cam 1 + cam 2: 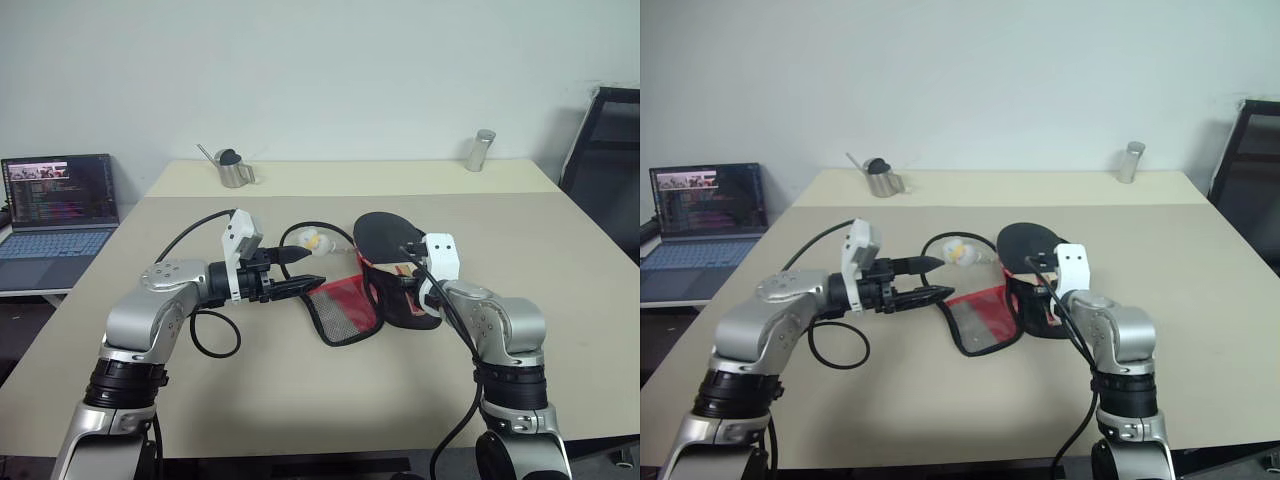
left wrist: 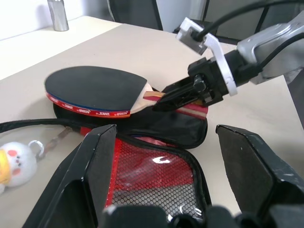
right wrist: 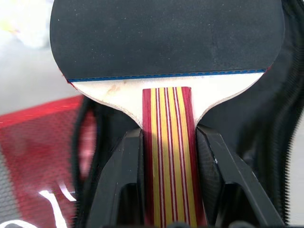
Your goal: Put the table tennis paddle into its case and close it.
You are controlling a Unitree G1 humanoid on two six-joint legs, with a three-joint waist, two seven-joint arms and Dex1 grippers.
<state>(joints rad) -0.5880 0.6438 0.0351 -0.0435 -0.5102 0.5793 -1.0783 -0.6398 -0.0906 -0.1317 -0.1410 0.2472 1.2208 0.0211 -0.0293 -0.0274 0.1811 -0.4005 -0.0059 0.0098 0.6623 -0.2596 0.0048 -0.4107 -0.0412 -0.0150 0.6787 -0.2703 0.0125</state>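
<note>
The right pincer (image 3: 166,156) is clamped on the striped tan-and-red handle of the table tennis paddle (image 3: 164,38), one black finger pressed to each side of the handle, so that the round black face lies straight ahead of the fingertips, at twelve o'clock from the grip. In the head views the paddle sits near the middle of the tabletop (image 1: 300,400), its black face lying over the open black half of the case (image 2: 156,128), with the handle toward six o'clock, under the right wrist. The case lies unzipped and spread: its red mesh-lined flap (image 1: 345,308) is folded out toward eight o'clock from the paddle. The left pincer (image 1: 300,270) hovers at about nine o'clock from the paddle, just beside the edge of the red flap, its two black fingers (image 2: 90,175) standing well apart with nothing between them, pointing across toward the paddle. A small white plush keychain (image 1: 315,240) lies on the tabletop near the case, at about twelve o'clock from the left pincer's tips.
</note>
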